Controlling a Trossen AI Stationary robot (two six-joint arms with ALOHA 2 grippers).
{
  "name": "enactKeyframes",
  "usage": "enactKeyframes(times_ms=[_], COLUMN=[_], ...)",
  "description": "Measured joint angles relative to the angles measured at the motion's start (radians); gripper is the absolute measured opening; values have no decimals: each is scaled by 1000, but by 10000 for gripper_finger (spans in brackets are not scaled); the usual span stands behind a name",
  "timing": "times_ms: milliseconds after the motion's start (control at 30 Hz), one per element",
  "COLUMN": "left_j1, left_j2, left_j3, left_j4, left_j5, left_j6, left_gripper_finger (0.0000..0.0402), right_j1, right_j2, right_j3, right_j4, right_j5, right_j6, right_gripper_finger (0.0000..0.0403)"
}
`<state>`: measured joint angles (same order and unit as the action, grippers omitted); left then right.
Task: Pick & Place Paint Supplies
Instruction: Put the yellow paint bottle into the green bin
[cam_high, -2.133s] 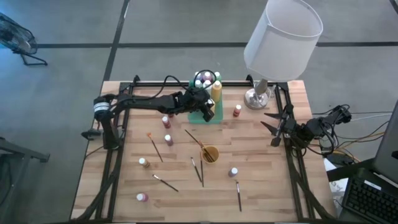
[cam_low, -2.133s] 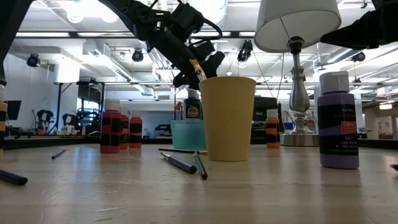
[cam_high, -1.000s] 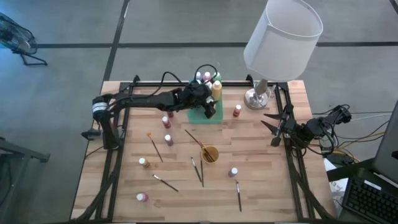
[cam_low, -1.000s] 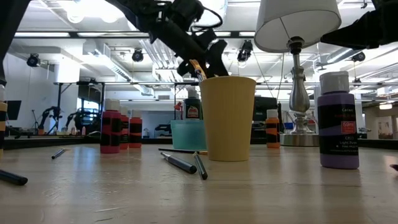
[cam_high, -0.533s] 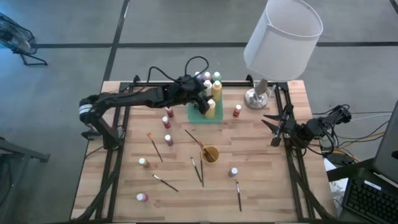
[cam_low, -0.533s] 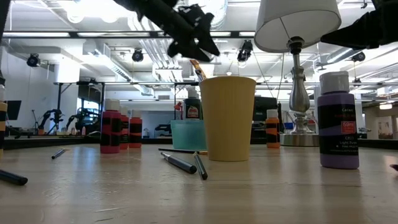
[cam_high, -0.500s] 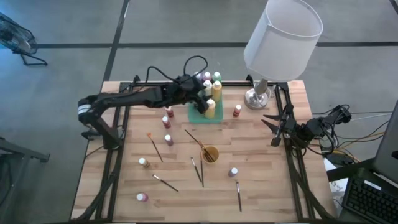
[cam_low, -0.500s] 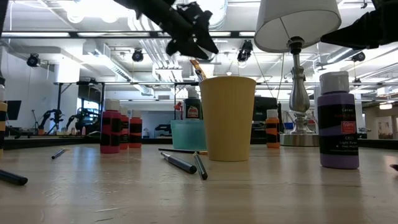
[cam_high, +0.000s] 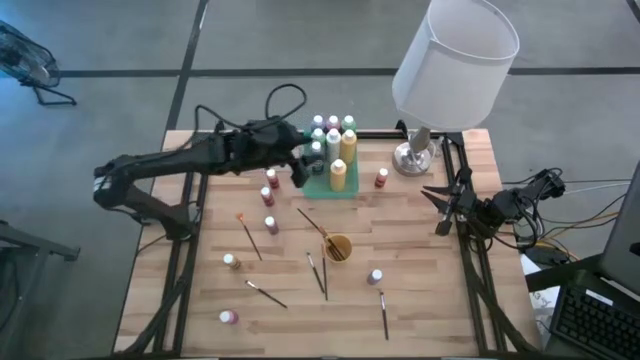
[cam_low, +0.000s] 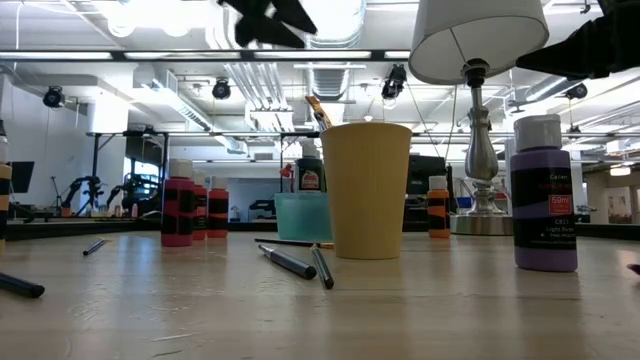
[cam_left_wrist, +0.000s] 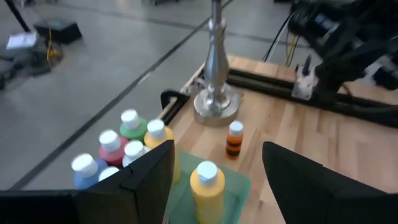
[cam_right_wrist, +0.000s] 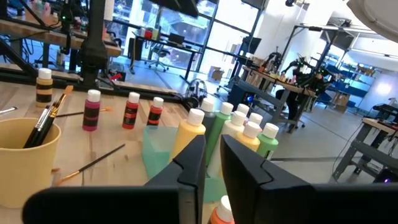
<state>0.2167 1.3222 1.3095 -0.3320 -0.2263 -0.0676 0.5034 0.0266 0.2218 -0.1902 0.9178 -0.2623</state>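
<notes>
A translucent green tray (cam_high: 322, 182) at the table's far middle holds several paint bottles (cam_high: 333, 130) standing upright, the nearest a yellow one (cam_high: 338, 175) (cam_left_wrist: 206, 184). My left gripper (cam_high: 298, 170) (cam_left_wrist: 217, 186) hovers open and empty, high above the tray's left edge. More bottles (cam_high: 270, 225) stand on the wood, and thin brushes (cam_high: 250, 238) lie flat on it. An orange-yellow cup (cam_high: 338, 247) holds brushes. My right gripper (cam_high: 437, 206) (cam_right_wrist: 213, 168) waits at the table's right edge, fingers nearly together with nothing between them.
A lamp (cam_high: 418, 152) with a wide white shade (cam_high: 455, 50) stands at the far right, next to an orange bottle (cam_high: 382, 179). A purple bottle (cam_high: 375, 276) and two small bottles (cam_high: 231, 261) stand nearer the front. Black rails run along the table's left and right edges.
My open left gripper has risen from over the tray and drawn back toward the table's left edge, empty. The yellow bottle that it covered now stands clear at the tray's near end.
</notes>
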Motion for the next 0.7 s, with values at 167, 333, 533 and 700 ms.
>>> enactKeyframes(times_ms=[167,333,533,700], left_j1=[-11,-13,-13,-13], left_j2=[-130,-277,-444,-548], left_j3=[-65,-170,-297,-384], left_j4=[13,59,104,115], left_j5=[0,-3,-4,-4], left_j6=[12,12,15,6], left_gripper_finger=[248,248,248,248], right_j1=[0,0,0,0], right_j2=[0,0,0,0], right_j3=[0,0,0,0], right_j4=[0,0,0,0], right_j5=[0,0,0,0], right_j6=[0,0,0,-12], right_gripper_finger=[48,63,85,101])
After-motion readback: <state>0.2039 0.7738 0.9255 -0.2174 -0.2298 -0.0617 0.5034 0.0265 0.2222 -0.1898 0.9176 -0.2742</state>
